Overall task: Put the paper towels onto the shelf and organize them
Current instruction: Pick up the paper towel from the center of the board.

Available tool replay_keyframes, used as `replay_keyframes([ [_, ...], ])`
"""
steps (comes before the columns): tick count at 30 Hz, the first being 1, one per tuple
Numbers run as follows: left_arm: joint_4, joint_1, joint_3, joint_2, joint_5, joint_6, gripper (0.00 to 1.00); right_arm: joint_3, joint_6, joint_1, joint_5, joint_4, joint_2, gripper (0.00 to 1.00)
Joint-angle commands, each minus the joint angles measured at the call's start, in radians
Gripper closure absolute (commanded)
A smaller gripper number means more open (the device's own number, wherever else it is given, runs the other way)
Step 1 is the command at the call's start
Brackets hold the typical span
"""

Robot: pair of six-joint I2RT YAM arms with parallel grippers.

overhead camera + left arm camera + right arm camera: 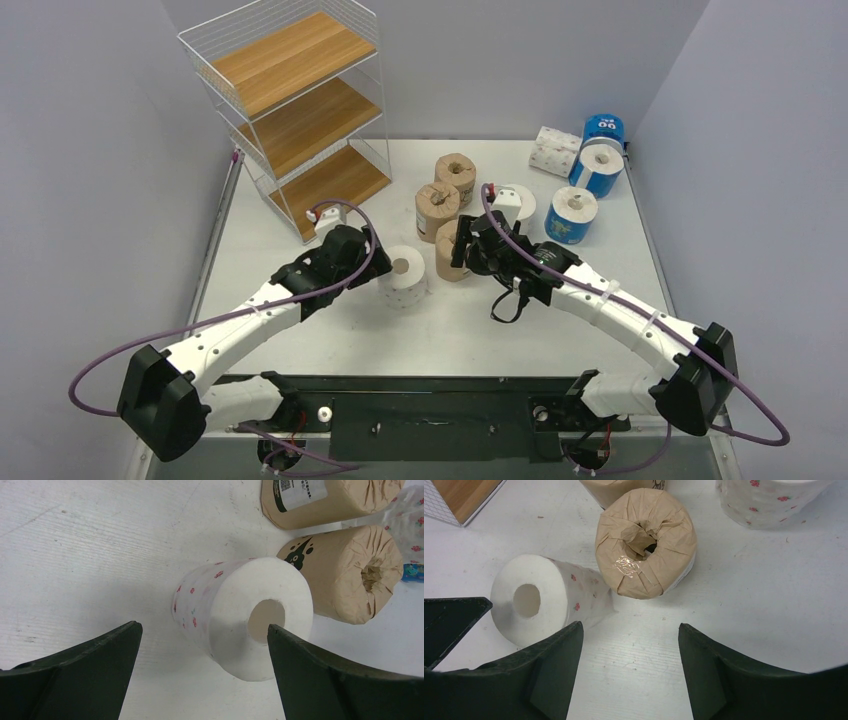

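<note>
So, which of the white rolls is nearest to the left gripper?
The white roll just left of the brown rolls: it sits right in front of the open left gripper. The other white roll stands farther back, beyond the right arm.

left claw (202,630): jaws wide apart; right claw (629,626): jaws apart, gripping nothing; both arms extended forward

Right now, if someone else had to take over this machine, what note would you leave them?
Left gripper: open, hovering over the upright white flowered roll, not gripping.
Right gripper: open, facing a brown-wrapped roll, holding nothing.
Shelf: no rolls on it yet.
Every roll sits on the table: brown-wrapped ones mid-table, blue-wrapped rolls far right.
Left to do: shelve them all.
</note>
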Motion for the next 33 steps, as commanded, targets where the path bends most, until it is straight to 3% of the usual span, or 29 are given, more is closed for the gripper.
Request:
replay_keyframes([
  [1,0.045,-0.009,0.040,0.008,-0.015,-0.045,0.04,-0.014,0.006,-0.013,0.026,0.052,-0.038,0.35],
  [13,0.074,-0.062,0.047,0.089,-0.056,-0.029,0.01,-0.048,0.015,-0.027,0.016,0.070,-0.055,0.36],
  [27,0.081,-0.060,0.045,0.131,-0.091,-0.024,0.30,-0.070,0.022,-0.037,0.004,0.086,-0.057,0.37],
  [33,0.098,-0.061,0.047,0.148,-0.084,-0.011,0.36,-0.071,0.022,-0.038,0.001,0.090,-0.049,0.38],
])
